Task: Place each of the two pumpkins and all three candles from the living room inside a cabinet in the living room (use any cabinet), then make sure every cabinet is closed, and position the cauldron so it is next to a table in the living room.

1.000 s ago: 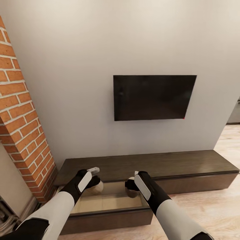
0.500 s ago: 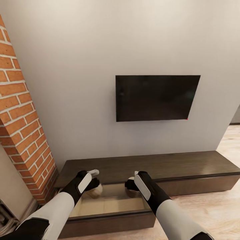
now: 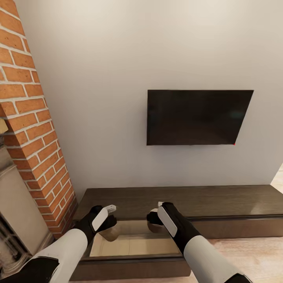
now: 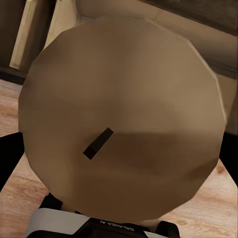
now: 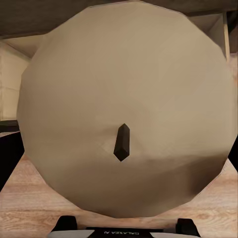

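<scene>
Both arms reach forward over the open drawer (image 3: 135, 245) of the cabinet (image 3: 220, 200), a long low dark brown wood-grain unit set against the pale wall. The drawer is pulled out toward the robot, its pale beige floor and walls showing between the two forearms, and its dark front panel lies nearest the camera.

The left gripper (image 3: 111, 217) hangs above the drawer's left rear part, near the brick column (image 3: 35, 129). In the left wrist view its jaws are clenched on a candle (image 4: 121, 124), a beige-tan cylinder seen end-on with a small dark wick near its centre; the candle's flat face hides the jaw tips, and behind it lie the beige drawer wall and the light wood floor (image 4: 15, 198).

The right gripper (image 3: 153, 217) hangs over the drawer's rear right part, close to the cabinet's top edge. In the right wrist view its jaws are grasping a second candle (image 5: 126, 109), again seen end-on, with a dark pointed wick just below the middle of the face. Behind it show the dark cabinet top, a strip of beige drawer interior and the wooden floor.

A black television (image 3: 196, 117) is mounted on the wall above the cabinet, right of the arms. The right stretch of the cabinet front is flush and closed.
</scene>
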